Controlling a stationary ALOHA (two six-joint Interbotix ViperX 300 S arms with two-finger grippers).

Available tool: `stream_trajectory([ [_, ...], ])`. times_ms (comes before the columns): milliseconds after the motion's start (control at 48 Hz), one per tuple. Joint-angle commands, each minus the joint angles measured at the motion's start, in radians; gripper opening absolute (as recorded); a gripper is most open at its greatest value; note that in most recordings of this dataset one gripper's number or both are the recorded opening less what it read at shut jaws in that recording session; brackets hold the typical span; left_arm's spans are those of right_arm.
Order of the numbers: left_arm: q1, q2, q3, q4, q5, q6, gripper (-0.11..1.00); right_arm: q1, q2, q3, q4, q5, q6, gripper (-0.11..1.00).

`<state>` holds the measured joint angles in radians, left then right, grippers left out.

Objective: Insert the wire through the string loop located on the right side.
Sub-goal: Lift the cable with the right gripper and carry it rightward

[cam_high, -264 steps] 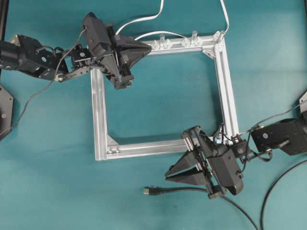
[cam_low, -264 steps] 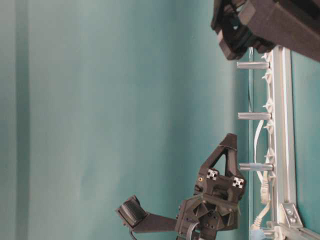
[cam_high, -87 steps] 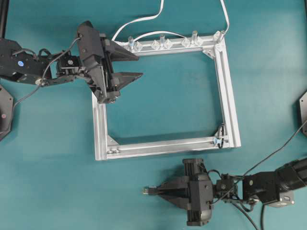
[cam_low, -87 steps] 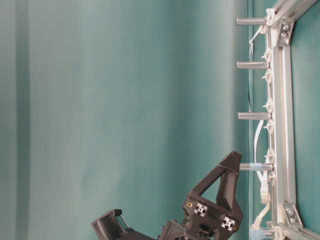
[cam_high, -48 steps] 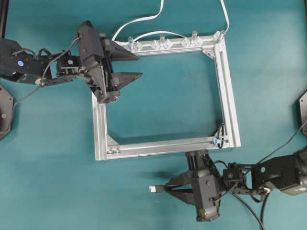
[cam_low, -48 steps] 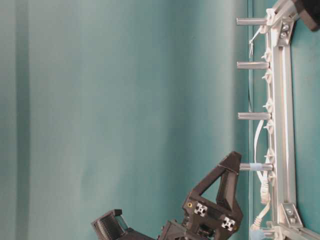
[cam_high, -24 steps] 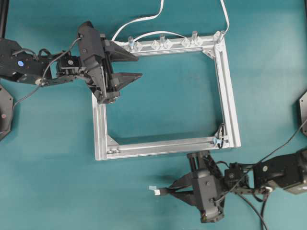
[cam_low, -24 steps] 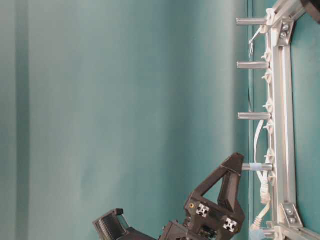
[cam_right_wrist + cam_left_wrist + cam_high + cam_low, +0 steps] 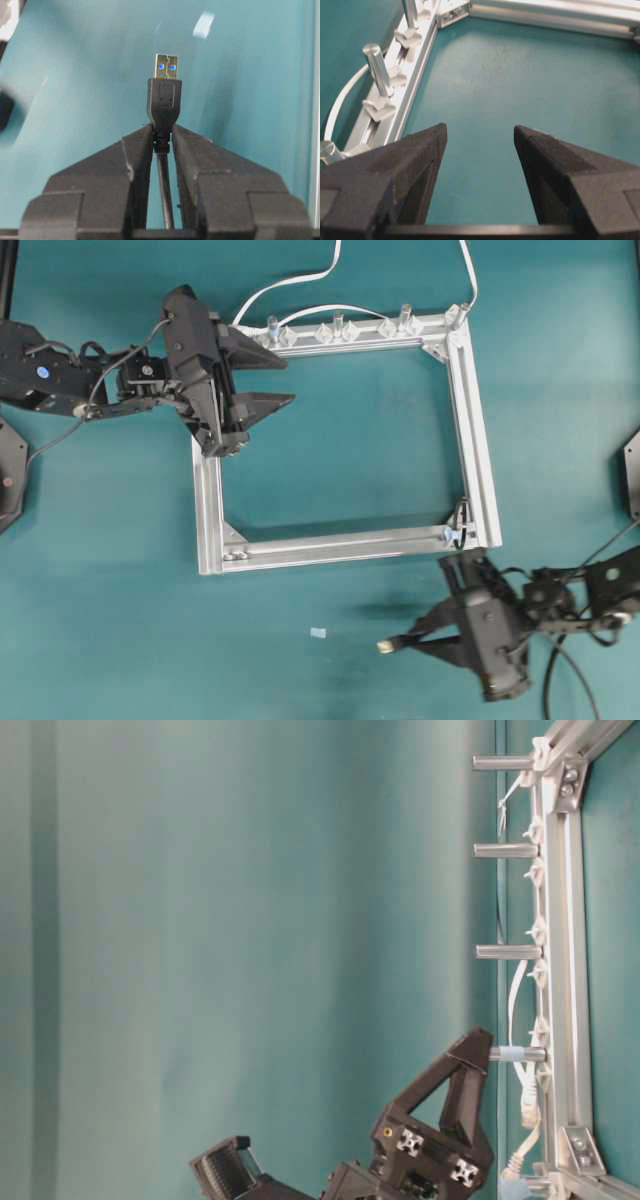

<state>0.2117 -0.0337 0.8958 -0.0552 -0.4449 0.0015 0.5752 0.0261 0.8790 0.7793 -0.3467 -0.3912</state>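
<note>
The wire's black plug with its silvery tip sticks out ahead of my right gripper, which is shut on the wire just behind the plug. From overhead, the right gripper hovers below the silver frame's bottom bar, with the plug pointing left. The string loop hangs at the frame's lower right corner, just above and to the right of that gripper. My left gripper stands open over the frame's upper left corner, and nothing lies between its fingers.
Clear clips with metal posts line the top bar, and a flat white cable runs off behind them. A tiny pale scrap lies on the teal table left of the plug. Black cable trails at the lower right.
My right gripper has carried the wire to the right, toward the frame's lower right corner. The pale scrap stays where the plug was. The left arm has hardly moved.
</note>
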Motion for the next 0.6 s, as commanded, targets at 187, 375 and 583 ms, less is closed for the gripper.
stream_trajectory([
  [187, 0.002, -0.021, -0.014, 0.003, 0.008, -0.005, 0.64, 0.014, -0.140, 0.107, 0.000, 0.031, 0.002, 0.19],
  [375, 0.002, -0.021, -0.014, 0.003, 0.008, -0.006, 0.64, 0.014, -0.219, 0.189, 0.000, 0.057, 0.002, 0.19],
  [583, 0.002, -0.023, -0.014, 0.003, 0.008, -0.006, 0.64, 0.014, -0.299, 0.259, 0.000, 0.110, 0.002, 0.19],
])
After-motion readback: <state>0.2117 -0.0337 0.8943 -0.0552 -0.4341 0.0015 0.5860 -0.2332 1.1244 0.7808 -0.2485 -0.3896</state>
